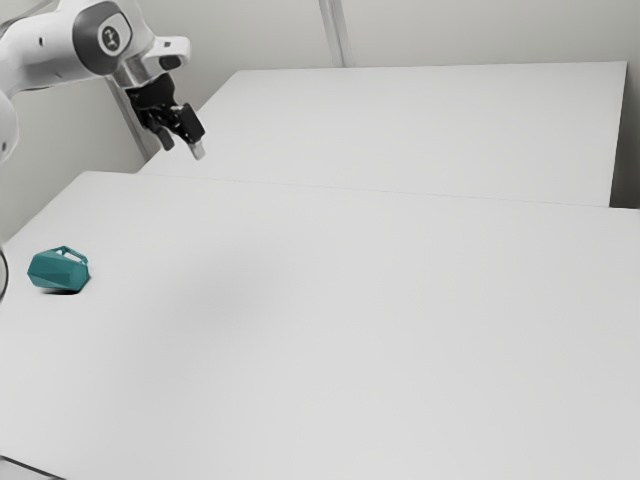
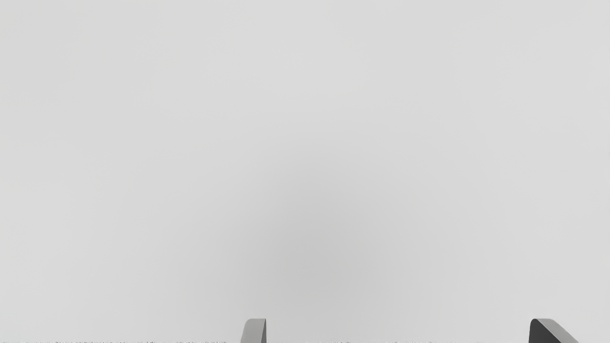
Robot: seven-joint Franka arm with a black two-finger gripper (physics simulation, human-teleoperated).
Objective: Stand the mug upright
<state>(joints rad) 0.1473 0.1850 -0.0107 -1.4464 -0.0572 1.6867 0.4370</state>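
A plain white table (image 1: 400,330) carries a teal mug (image 1: 57,272), which lies on its side at the exterior view's left, its handle (image 1: 76,253) uppermost.

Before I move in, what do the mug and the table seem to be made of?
The teal mug looks like matte ceramic, possibly plastic: faceted sides, solid color, no bright glare. The white table looks like matte laminate or painted board, judging by its smooth, grainless top.
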